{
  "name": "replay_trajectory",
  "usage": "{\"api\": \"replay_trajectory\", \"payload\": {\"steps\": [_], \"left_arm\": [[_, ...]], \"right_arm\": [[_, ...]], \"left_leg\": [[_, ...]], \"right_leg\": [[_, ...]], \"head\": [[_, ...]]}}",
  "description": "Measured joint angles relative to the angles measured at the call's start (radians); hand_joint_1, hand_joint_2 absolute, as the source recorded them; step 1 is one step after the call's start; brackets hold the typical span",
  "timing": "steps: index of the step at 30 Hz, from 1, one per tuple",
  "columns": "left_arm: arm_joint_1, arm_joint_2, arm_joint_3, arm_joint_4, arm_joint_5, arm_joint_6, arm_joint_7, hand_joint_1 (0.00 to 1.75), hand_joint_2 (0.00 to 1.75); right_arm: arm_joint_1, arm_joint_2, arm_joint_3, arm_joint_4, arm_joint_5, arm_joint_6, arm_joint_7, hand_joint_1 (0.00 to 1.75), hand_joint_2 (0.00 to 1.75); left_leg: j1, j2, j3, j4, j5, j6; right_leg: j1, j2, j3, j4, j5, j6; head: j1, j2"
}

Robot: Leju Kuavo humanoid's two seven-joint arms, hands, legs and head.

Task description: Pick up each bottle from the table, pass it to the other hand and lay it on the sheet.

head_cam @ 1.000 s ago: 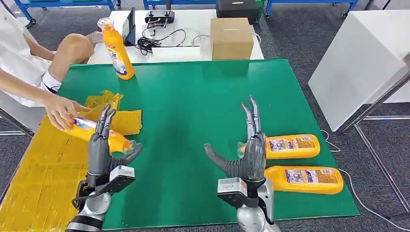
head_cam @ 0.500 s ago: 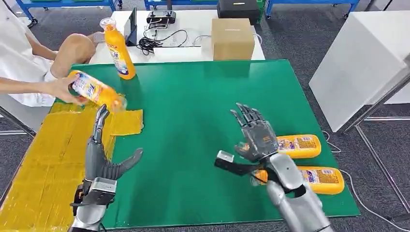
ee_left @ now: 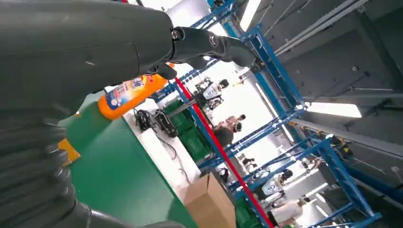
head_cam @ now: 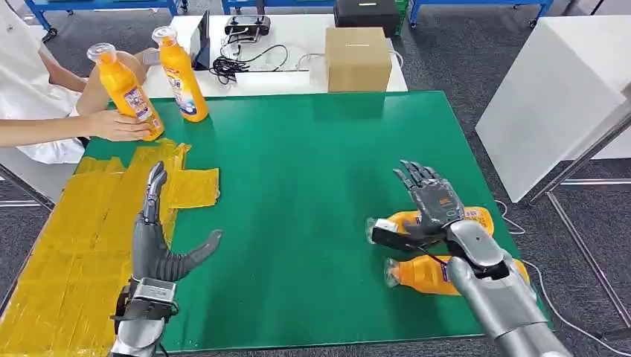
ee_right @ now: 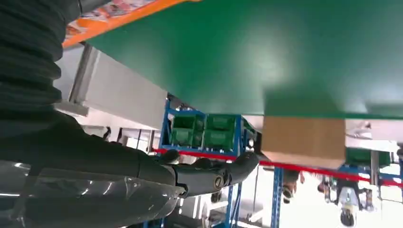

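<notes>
While the right hand (head_cam: 425, 202) hovers spread and empty over the far bottle (head_cam: 439, 221) at the table's (head_cam: 312, 163) right, it should settle squarely before closing; the left hand (head_cam: 158, 238) waits open by the sheet (head_cam: 67, 253).

The right hand (head_cam: 431, 208) hides part of the nearer bottle (head_cam: 476, 220); the person (head_cam: 33, 89) is cut off at the edge.

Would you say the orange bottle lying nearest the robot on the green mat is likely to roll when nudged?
Probably: the near orange bottle lies on its side on the smooth green mat. Its glossy plastic may slip.
</notes>
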State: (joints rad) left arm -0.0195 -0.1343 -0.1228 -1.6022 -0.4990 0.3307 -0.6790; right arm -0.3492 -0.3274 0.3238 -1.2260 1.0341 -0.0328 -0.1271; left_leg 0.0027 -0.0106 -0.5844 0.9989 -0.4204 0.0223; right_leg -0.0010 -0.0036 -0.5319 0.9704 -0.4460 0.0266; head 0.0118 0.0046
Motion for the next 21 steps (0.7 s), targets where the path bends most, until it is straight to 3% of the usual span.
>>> {"api": "replay_trajectory", "payload": {"steps": [8,21], "left_arm": [[0.004,0.0,-0.013,0.0,0.029,-0.011,-0.004,0.0,1.75],[-0.007,0.0,-0.012,0.038,0.054,-0.023,-0.005,0.0,1.75]], "right_arm": [[0.019,-0.091,-0.069,0.065,-0.068,0.0,-0.043,0.0,1.75],[0.029,-0.164,-0.114,0.17,-0.127,0.072,-0.118,0.0,1.75]], "left_leg": [[-0.001,0.0,0.0,0.001,0.0,0.001],[-0.001,0.0,0.0,0.0,0.0,0.0]], "right_leg": [[-0.001,0.0,-0.001,0.0,0.0,0.0],[-0.001,0.0,-0.001,0.0,0.0,0.0]], "head": [[0.0,0.0],[0.0,0.0]]}}
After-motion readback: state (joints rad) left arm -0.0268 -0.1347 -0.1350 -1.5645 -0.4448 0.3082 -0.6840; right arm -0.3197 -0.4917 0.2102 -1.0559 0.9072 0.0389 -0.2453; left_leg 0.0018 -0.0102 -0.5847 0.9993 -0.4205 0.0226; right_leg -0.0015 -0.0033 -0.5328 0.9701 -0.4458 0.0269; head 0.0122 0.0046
